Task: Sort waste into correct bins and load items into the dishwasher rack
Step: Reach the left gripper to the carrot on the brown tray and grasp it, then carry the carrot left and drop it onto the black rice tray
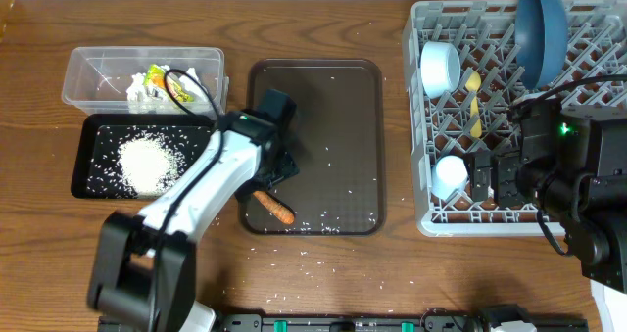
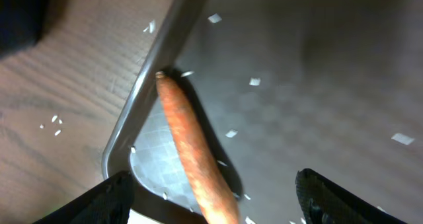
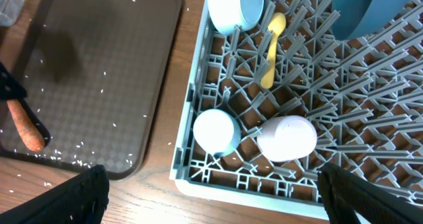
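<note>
The small orange carrot (image 1: pixel 276 209) lies in the near left corner of the dark brown serving tray (image 1: pixel 343 107). My left gripper (image 1: pixel 277 172) is open just above it, and the carrot (image 2: pixel 190 141) runs between the fingers (image 2: pixel 211 187). The clear tub (image 1: pixel 93 72) holds crumpled white paper (image 1: pixel 145 92) and the yellow-green wrapper (image 1: pixel 157 75). The black tray (image 1: pixel 90 141) holds a pile of rice (image 1: pixel 147 165). The grey rack (image 1: pixel 431 222) holds the dark blue bowl (image 1: pixel 542 23), light blue bowl (image 1: pixel 440 68), yellow spoon (image 1: pixel 473 102), light blue cup (image 1: pixel 450 177) and pink cup (image 3: pixel 285 138). My right gripper (image 3: pixel 211 187) is open and empty over the rack's near edge.
Loose rice grains are scattered over the brown tray (image 3: pixel 92 65) and on the wooden table (image 1: pixel 294 273) in front of it. The right arm (image 1: pixel 578 175) covers the rack's near right part. The clear tub and black tray sit one behind the other left of the brown tray.
</note>
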Controlling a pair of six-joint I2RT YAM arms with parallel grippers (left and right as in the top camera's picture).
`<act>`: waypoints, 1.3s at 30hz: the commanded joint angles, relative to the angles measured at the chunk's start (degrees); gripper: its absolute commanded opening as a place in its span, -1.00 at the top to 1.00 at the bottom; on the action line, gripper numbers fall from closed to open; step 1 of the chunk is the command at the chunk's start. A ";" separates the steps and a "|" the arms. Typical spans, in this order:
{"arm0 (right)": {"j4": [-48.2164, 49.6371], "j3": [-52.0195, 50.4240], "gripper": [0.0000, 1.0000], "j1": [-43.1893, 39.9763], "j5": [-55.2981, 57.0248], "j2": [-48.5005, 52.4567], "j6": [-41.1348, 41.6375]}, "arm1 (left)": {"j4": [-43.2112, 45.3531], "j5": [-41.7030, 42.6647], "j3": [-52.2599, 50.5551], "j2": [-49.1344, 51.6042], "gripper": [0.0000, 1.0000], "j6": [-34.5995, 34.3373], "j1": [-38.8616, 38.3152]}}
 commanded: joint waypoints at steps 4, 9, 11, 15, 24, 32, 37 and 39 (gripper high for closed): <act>-0.09 0.20 -0.98 0.48 0.61 0.02 0.61 | -2.19 -1.33 -0.57 7.41 -0.43 -5.16 -0.11; -0.09 0.20 -0.99 0.48 0.61 0.02 0.61 | -2.14 1.55 -0.57 10.71 -0.02 -5.11 -0.11; -0.09 0.20 -0.99 0.48 0.61 0.02 0.61 | -2.08 1.60 -0.55 10.69 0.11 -4.70 -0.11; -0.09 0.22 -0.99 0.48 0.61 0.02 0.61 | -2.10 1.62 -0.55 10.67 0.26 -4.24 -0.11; -0.09 0.20 -0.98 0.48 0.61 0.02 0.61 | -1.40 1.55 -0.22 10.47 0.63 -2.08 0.26; -0.24 0.20 -0.99 0.48 0.61 0.02 0.61 | -3.26 1.62 3.45 7.45 0.63 1.64 1.70; -0.24 0.20 -0.99 0.48 0.61 0.02 0.61 | -5.22 1.62 6.01 1.27 0.63 4.46 4.39; -0.26 0.20 -0.98 0.48 0.61 0.02 0.61 | -5.57 1.51 6.01 -2.14 0.63 4.61 6.86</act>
